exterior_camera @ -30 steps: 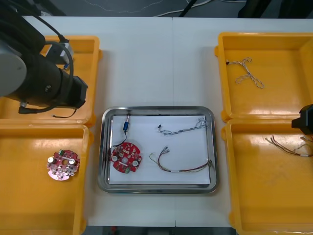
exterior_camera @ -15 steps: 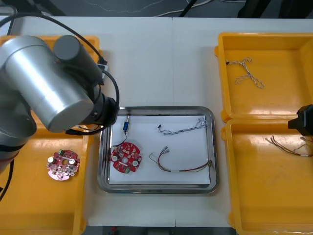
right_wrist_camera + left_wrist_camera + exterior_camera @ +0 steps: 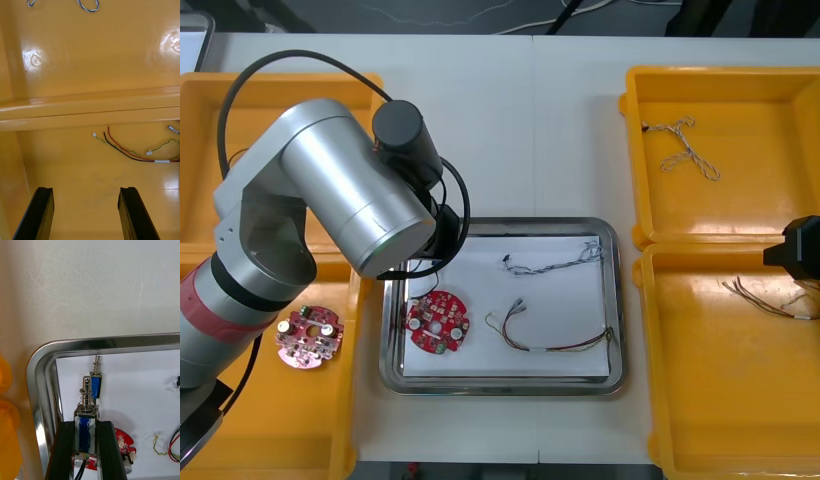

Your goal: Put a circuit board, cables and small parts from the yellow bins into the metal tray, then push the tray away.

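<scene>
My left gripper (image 3: 85, 425) is shut on a small metal part (image 3: 87, 397) with a blue body, a spring and a pin. It hangs over the far left corner of the metal tray (image 3: 41, 363). A second part of the same kind (image 3: 96, 381) lies on the tray's white inside just beyond the held one, and a red circuit board (image 3: 123, 450) lies beside the fingers. In the front view the left arm (image 3: 350, 200) covers that corner of the tray (image 3: 500, 388), which holds the circuit board (image 3: 437, 322), a twisted cable (image 3: 555, 262) and a red and yellow cable (image 3: 550, 335).
My right gripper (image 3: 85, 191) waits open over the near right yellow bin (image 3: 720, 400), with red and yellow cables (image 3: 131, 152) ahead of its fingers. The far right bin holds a twisted cable (image 3: 685, 148). Another circuit board (image 3: 308, 338) lies in the near left bin.
The left arm has swung from over the far left bin to the tray's far left corner. The right arm has stayed put.
</scene>
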Robot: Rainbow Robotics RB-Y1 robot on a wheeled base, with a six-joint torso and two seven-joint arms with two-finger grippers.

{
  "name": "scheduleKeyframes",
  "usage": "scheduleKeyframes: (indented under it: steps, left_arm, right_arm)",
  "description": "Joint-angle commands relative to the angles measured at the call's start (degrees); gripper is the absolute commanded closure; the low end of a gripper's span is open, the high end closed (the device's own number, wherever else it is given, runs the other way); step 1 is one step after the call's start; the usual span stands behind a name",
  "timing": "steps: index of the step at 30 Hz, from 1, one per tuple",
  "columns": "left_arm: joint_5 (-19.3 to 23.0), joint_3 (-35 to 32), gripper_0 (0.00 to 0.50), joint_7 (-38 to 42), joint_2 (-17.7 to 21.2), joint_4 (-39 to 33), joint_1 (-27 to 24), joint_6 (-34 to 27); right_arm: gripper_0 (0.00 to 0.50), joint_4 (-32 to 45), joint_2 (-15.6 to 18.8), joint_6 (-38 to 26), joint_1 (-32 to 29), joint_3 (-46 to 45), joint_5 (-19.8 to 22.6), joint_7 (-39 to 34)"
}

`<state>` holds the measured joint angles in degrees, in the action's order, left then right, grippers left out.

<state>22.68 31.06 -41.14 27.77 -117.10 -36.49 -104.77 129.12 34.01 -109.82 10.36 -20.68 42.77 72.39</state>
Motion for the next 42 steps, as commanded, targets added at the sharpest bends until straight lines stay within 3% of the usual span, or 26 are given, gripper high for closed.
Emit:
scheduleKeyframes:
  steps: [1,10,25,42]
  left_arm:
    - [-1.32,2.25,0.5,2.11,-2.63,2.58,-3.15,2.21]
    - [-1.15,4.88,0.5,4.05,-4.57,3.37,-3.59,5.63]
    - [-1.24,11.39,0.5,7.74,-4.39,4.25,-3.5,10.56]
    - [-4.66,12.88,0.5,6.95,-5.36,12.25,-3.68,16.88]
  right_arm:
    - [0.0,2.19,-0.44,-0.18,-0.87,-1.29,1.08,-1.9]
    - [0.0,2.63,-0.44,-0.18,-1.22,-1.29,2.31,-1.99]
    - [0.0,2.63,-0.44,-0.18,-1.31,-1.29,3.28,-2.07]
    - [0.0,2.63,-0.44,-0.18,-1.31,-1.29,3.1,-1.99]
